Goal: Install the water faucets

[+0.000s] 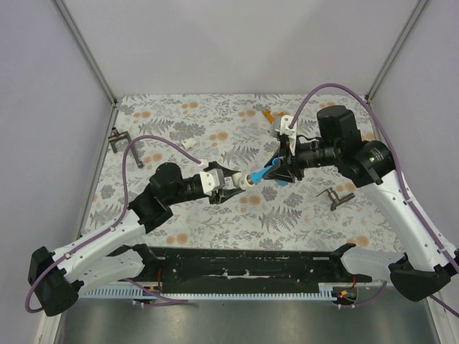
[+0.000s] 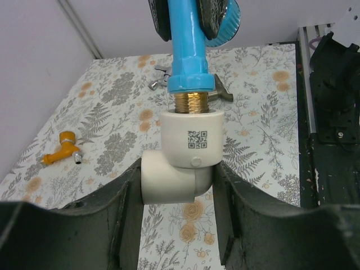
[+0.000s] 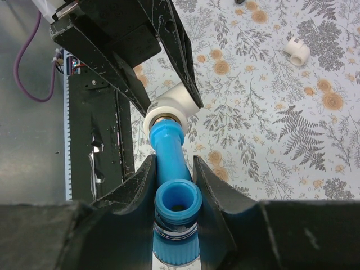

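Note:
The blue faucet [image 1: 264, 173] hangs in mid-air between the two arms. My right gripper [image 3: 173, 161] is shut on its body, the spout mouth facing the right wrist camera. Its brass thread [image 2: 191, 103] sits in the mouth of a white elbow fitting [image 2: 180, 163], with some thread still showing. My left gripper [image 2: 177, 175] is shut on that fitting, one finger on each side. The orange faucet [image 2: 64, 147] lies loose on the floral table, also visible as the orange faucet [image 1: 269, 115] at the back behind the right arm.
A second white fitting [image 3: 297, 52] lies on the table at the left middle [image 1: 192, 145]. Dark metal faucets rest at the far left [image 1: 117, 136] and right [image 1: 341, 196]. A black rail [image 1: 237, 265] runs along the near edge. Grey walls enclose the table.

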Tool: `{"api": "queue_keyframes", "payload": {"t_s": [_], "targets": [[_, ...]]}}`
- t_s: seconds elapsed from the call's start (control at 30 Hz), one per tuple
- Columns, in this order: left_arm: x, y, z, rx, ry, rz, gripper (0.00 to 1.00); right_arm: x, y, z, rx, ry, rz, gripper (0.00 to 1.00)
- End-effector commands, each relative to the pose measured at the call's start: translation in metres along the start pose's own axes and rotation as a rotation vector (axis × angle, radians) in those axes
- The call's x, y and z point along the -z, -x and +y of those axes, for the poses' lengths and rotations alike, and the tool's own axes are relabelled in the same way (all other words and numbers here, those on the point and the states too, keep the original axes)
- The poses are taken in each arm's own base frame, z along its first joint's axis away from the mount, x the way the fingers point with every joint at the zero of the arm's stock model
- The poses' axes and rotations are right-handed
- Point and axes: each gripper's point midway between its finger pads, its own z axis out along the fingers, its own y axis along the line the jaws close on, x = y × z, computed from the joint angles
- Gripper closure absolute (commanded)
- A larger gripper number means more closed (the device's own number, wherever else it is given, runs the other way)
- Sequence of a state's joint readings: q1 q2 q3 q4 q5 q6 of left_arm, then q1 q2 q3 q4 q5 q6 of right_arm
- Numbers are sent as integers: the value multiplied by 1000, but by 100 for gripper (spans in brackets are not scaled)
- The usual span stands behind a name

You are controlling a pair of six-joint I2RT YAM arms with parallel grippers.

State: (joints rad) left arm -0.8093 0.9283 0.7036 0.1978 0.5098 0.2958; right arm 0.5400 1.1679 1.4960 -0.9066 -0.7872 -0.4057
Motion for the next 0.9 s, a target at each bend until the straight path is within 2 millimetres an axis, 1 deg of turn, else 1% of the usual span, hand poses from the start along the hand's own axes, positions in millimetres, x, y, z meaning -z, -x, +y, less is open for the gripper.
{"api": "queue_keyframes", "payload": {"t_s": [0.0, 0.23, 0.3, 0.37, 0.47, 0.6, 0.73, 0.87], "targets": [[0, 40, 2, -46, -8, -126, 98, 3, 15, 1, 89, 2, -12, 100], [-1, 50, 4, -64, -10, -146, 98, -4, 10, -1, 95, 15, 19, 100], [-1, 49, 9, -76, 10, -141, 98, -6, 8, -2, 85, 20, 24, 100], [0, 52, 14, -91, 44, -149, 98, -9, 8, -2, 71, 29, 26, 100], [4, 61, 21, -114, 94, -188, 98, -12, 7, -6, 26, 22, 32, 100], [10, 71, 31, -136, 178, -248, 98, -18, 13, -7, -45, 20, 2, 100], [9, 69, 33, -186, 211, -239, 98, -24, 15, -9, -127, 24, -4, 100], [5, 67, 30, -264, 206, -229, 98, -31, 11, -10, -234, 38, 20, 100]]}}
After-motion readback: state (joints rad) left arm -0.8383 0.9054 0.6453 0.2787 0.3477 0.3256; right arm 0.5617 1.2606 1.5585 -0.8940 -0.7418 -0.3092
